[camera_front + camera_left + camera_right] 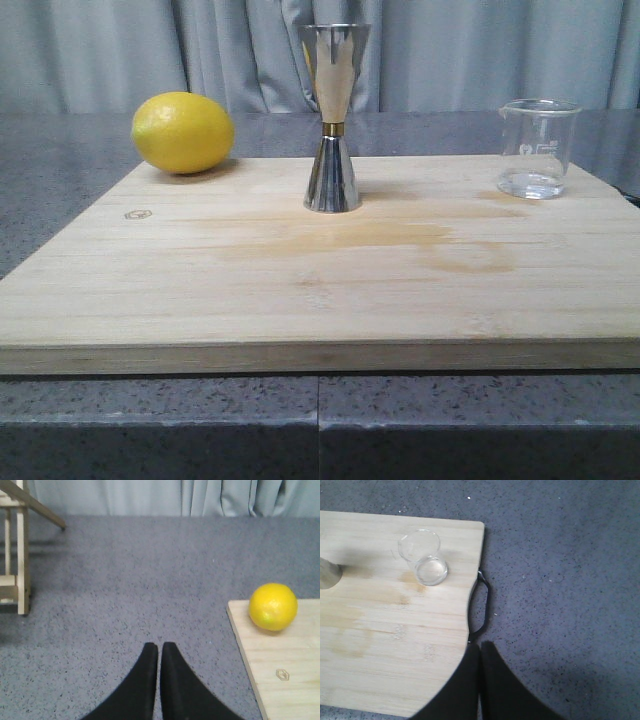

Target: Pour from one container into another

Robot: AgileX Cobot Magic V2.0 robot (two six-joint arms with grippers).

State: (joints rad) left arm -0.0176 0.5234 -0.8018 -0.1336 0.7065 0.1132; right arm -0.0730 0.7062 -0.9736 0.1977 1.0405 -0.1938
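Grey speckled worktop point(60, 150) carried a pale wooden cutting board point(300, 290) before grey curtains point(120, 50). Both black claws were closed and empty: the left claw point(160, 652) hovered over bare worktop, a yellow lemon point(273, 606) ahead to its right. Ahead of the right claw point(480, 652), to its left, stood the small clear glass beaker point(422, 557); the tall shiny steel hourglass jigger point(334, 120) stood farther left.

One glass beaker point(538, 148), one steel jigger point(333, 119) and one lemon point(183, 132) are counted on a single wooden board point(300, 290). Two end effectors are seen, one left point(160, 647), one right point(480, 647).
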